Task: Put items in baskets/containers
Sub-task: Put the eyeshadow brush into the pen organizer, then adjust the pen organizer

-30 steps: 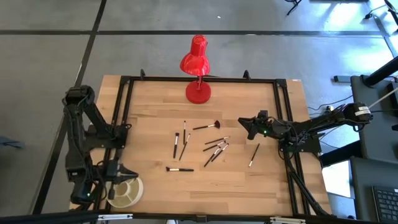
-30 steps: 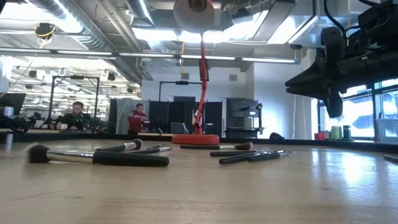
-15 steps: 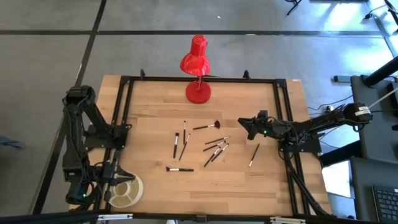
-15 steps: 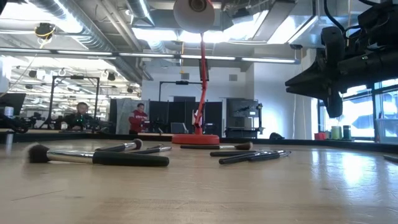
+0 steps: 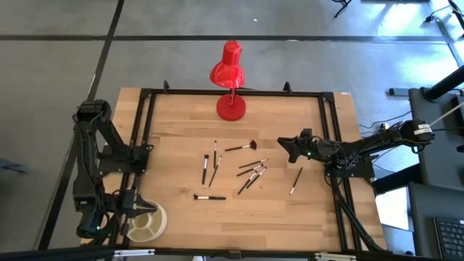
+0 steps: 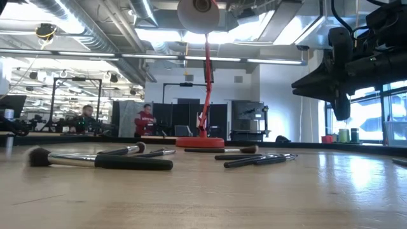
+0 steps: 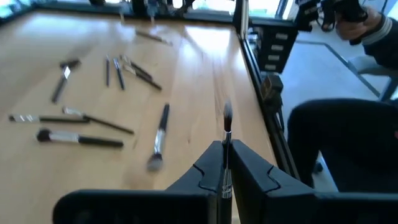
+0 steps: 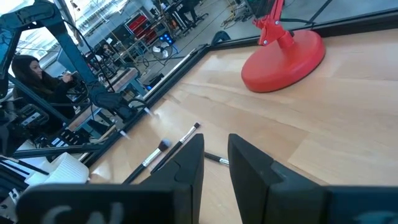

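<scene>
while left gripper (image 7: 225, 163) pinches a brush (image 7: 226, 134) over the dish (image 5: 147, 224), right gripper (image 5: 284, 148) hovers, fingers parted

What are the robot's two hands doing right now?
Left gripper: shut on a makeup brush, near the dish.
Right gripper: open, empty.

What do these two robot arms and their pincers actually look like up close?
Both arms are dark, nearly black, built of jointed segments. The left arm rises from a black frame on the table's edge; the right arm has dark cables running back from it and a small green light near its gripper. The left gripper and right gripper each end in two flat, blocky black fingers with angled tips.
</scene>
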